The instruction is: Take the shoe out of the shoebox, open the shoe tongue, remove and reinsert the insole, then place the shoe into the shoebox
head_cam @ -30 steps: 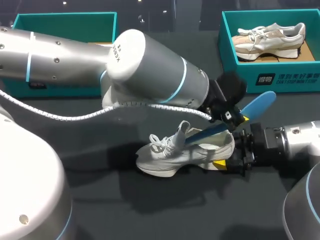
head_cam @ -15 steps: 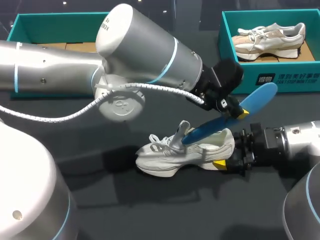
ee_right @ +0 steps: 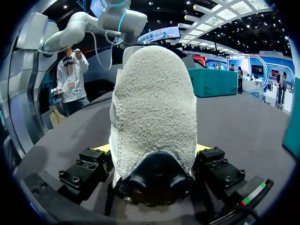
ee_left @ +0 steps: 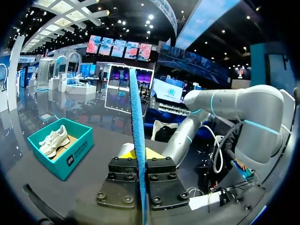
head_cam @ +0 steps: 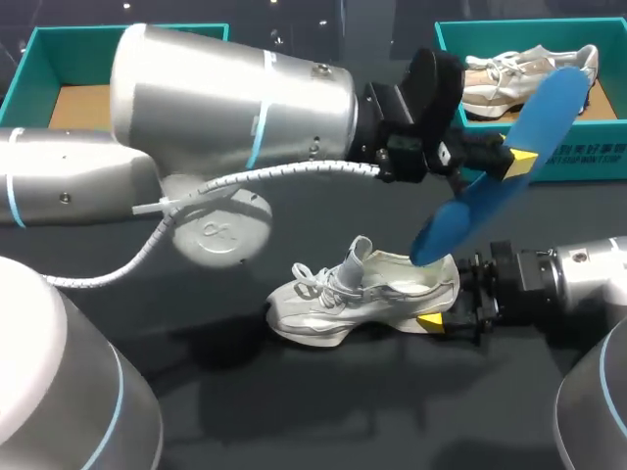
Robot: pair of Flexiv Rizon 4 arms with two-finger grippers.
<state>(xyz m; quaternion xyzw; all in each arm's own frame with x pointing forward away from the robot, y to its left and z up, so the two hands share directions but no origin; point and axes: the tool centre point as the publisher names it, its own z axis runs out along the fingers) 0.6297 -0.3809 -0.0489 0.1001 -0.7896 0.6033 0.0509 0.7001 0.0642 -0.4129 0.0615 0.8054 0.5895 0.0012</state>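
Observation:
A white shoe (head_cam: pixel 353 299) lies on the dark table, toe to the left and tongue raised. My right gripper (head_cam: pixel 443 311) is at its heel, and in the right wrist view the fuzzy heel (ee_right: pixel 154 112) fills the space between the fingers of my right gripper (ee_right: pixel 154 161), which touch it on both sides. My left gripper (head_cam: pixel 511 163) is shut on a blue insole (head_cam: pixel 490 181), held slanted in the air above the heel. The insole's lower end hangs just over the shoe's opening. In the left wrist view the insole (ee_left: pixel 137 136) stands edge-on out of my left gripper (ee_left: pixel 140 164).
A teal shoebox (head_cam: pixel 468 137) at the back right holds another pale shoe (head_cam: pixel 529 73). An open teal shoebox (head_cam: pixel 44 49) stands at the back left, partly hidden by my left arm (head_cam: pixel 225 108), which spans the table's middle.
My left arm has lifted the blue insole up and to the back right, out of the shoe. The shoe and my right gripper have kept still.

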